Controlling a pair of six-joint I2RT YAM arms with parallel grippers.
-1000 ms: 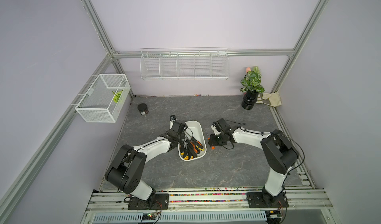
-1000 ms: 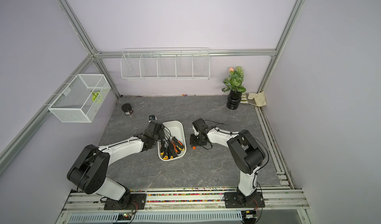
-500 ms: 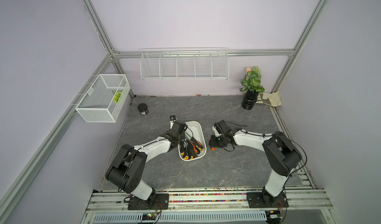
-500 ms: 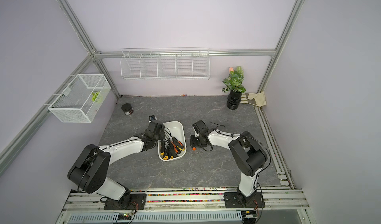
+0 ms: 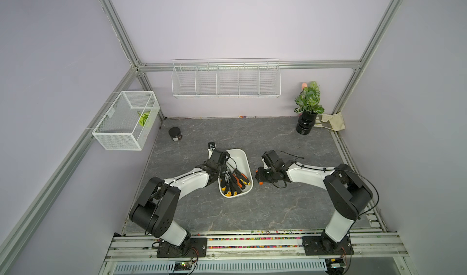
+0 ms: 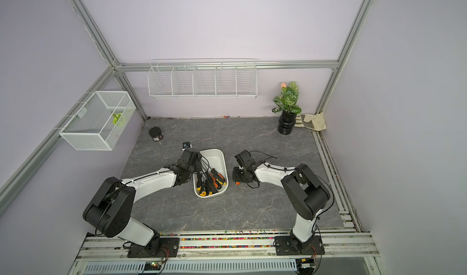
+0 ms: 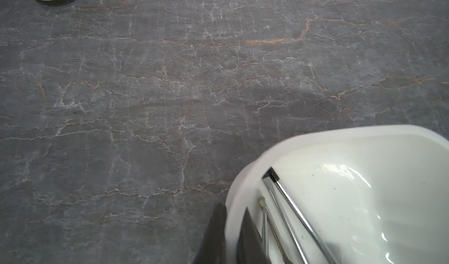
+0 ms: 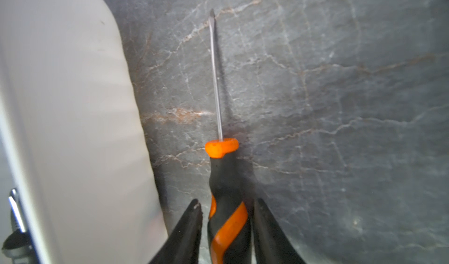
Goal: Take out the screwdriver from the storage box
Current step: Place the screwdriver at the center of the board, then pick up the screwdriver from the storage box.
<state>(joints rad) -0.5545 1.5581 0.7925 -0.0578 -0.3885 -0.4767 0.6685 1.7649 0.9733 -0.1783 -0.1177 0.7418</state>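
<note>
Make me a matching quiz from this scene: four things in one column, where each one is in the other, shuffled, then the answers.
1 storage box
2 screwdriver
3 black jar
4 potted plant

A far right corner of the table
B rim pinched by the left claw
C far left, standing alone
D lying inside the open right claw

Pairs: 1-B, 2-D, 3-C, 4-A

Left arm, jaws seemingly clamped; right arm, jaws parted.
</note>
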